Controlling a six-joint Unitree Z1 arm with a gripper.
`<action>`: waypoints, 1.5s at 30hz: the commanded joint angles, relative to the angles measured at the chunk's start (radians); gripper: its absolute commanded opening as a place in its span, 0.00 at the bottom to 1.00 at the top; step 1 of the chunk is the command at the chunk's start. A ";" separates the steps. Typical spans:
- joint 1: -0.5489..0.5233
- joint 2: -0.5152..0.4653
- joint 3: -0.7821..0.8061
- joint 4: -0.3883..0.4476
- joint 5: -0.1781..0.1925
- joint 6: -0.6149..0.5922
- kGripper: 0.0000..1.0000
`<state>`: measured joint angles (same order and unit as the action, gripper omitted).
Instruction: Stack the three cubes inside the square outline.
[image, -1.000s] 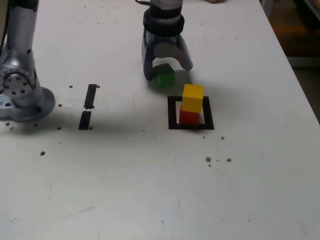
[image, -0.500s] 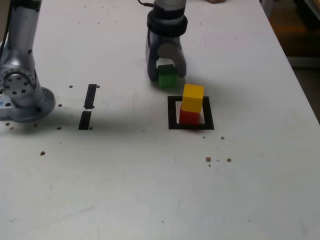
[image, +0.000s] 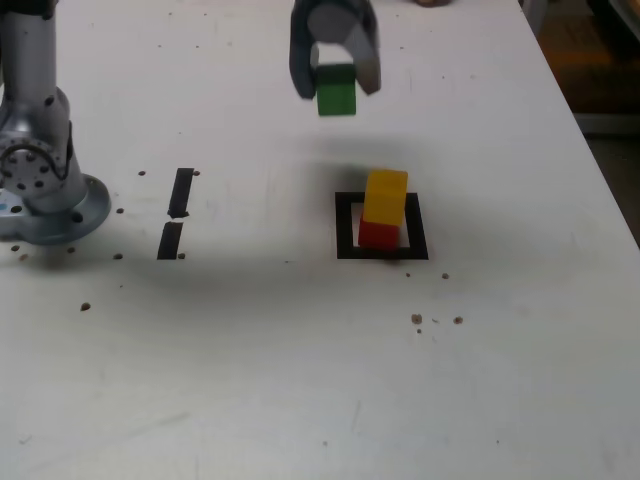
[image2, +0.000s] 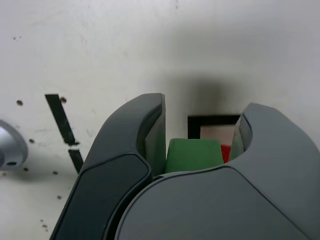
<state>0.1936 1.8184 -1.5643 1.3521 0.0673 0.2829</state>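
Exterior view, going from its left: the arm's grey base is sitting on the white desk, two short black tape strips are lying beside it, and the claw is hanging above the desk, closed on the green cube, clear of the surface. Toward that view's right, the yellow cube is resting on the red cube inside the square outline. Wrist view is showing the green cube pinched between the fingers.
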 joint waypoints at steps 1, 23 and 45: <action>-0.027 -0.009 -0.050 0.038 -0.001 0.001 0.07; -0.232 0.078 -0.162 0.100 -0.067 -0.077 0.08; -0.260 0.146 -0.098 0.000 -0.076 -0.077 0.26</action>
<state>-0.0632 1.9640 -1.6656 1.3532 -0.0090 0.2063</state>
